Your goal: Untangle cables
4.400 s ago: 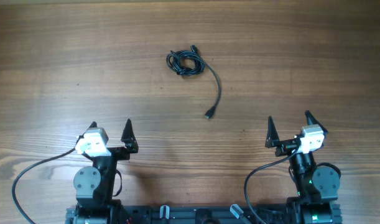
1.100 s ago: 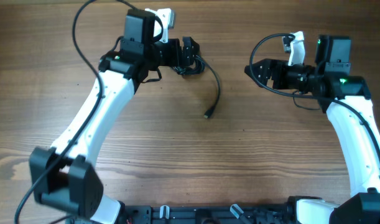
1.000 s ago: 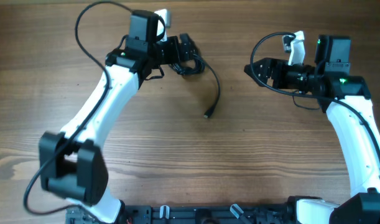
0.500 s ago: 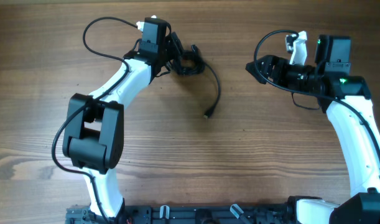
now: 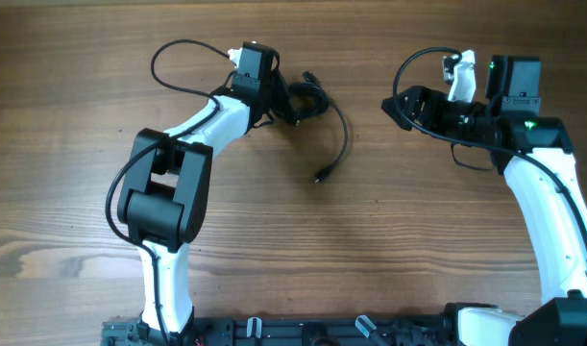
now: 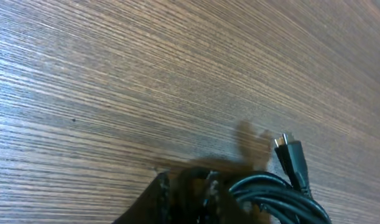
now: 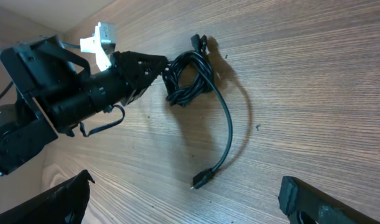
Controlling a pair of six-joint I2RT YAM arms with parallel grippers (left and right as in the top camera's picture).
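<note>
The cables (image 5: 308, 96) are lying bunched in a small black coil on the desk (image 5: 447, 240), far and middle, with one tail curving nearward to its plug (image 5: 320, 178). The left end effector (image 5: 285, 96) is clenching the coil's left edge. The right end effector (image 5: 397, 101) is hovering released, well apart to the right.

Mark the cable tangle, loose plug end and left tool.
cable tangle (image 7: 205, 67): right wrist view, coiled loops.
loose plug end (image 7: 200, 180): right wrist view, connector tip.
left tool (image 7: 161, 65): right wrist view, between fingertips.

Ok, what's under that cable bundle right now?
Through the loops of the cable bundle, only the bare wood table and its shadow show. Where the left hand grips the bundle's edge, the fingers and stacked loops cover whatever lies beneath.
</note>
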